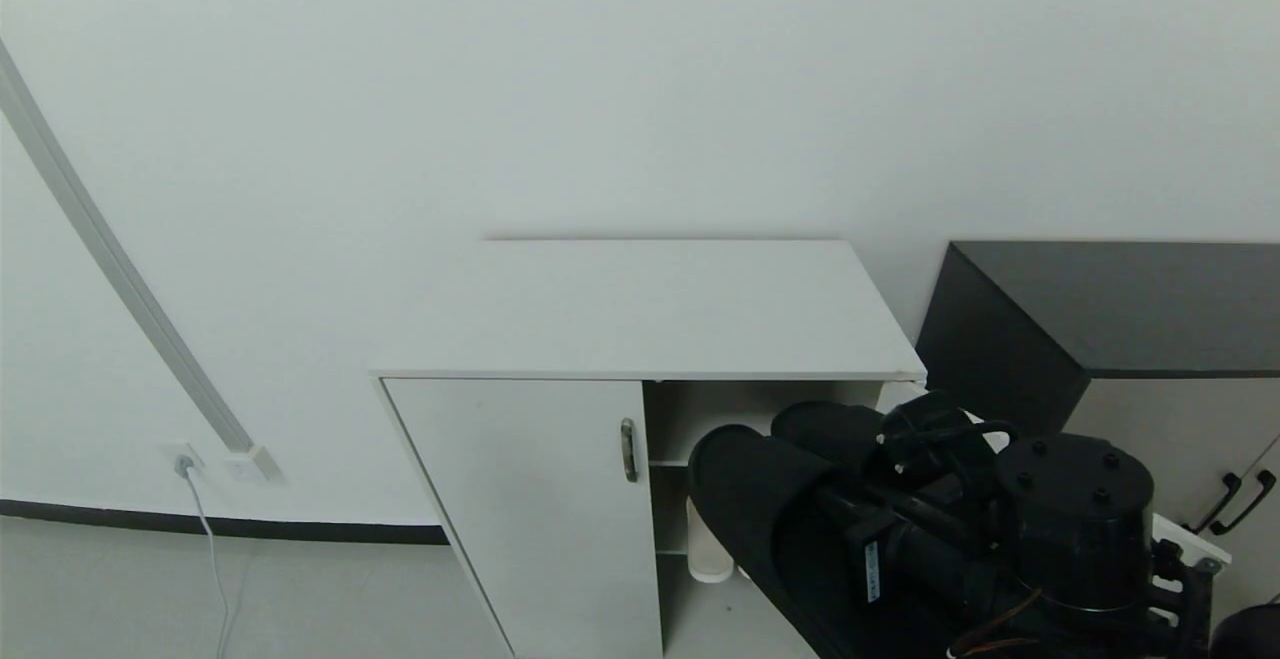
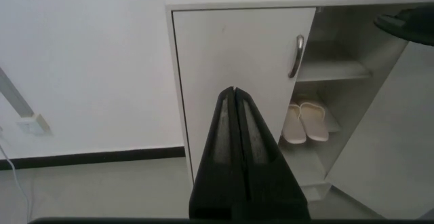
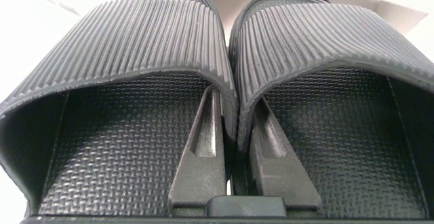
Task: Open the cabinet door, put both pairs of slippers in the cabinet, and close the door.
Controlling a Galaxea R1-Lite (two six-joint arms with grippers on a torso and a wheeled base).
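From where I stand, the job looks a little past halfway. The cabinet [image 1: 650,309] has its right side standing open, while the left door [image 1: 530,499] is shut with its handle [image 1: 628,449] at the inner edge. One pair is in: the pale slippers [image 2: 305,122] lie side by side on a lower shelf [image 2: 305,159] inside the open half. What is left, as I judge it, is to get the second pair in and swing the door closed.

That second pair, the black slippers [image 1: 755,499], hangs in the air just in front of the open compartment, not yet past its edge. The right claw [image 3: 236,102] has them. Its fingers [image 3: 203,149] reach in under the ribbed straps, one into each slipper, and are drawn in close, pinching the two inner side walls together so the pair rides as one.

The black pair's long axis runs straight out from the wrist towards the cabinet opening. The wrist camera looks in from the heel end, so the toes lead. The two lie parallel, sides pressed together.

The pale pair also lies lengthwise into the depth of the shelf; I cannot tell which end faces out.

The left claw [image 2: 234,142] hangs well back from the closed door, fingers pressed flat together with nothing between them.
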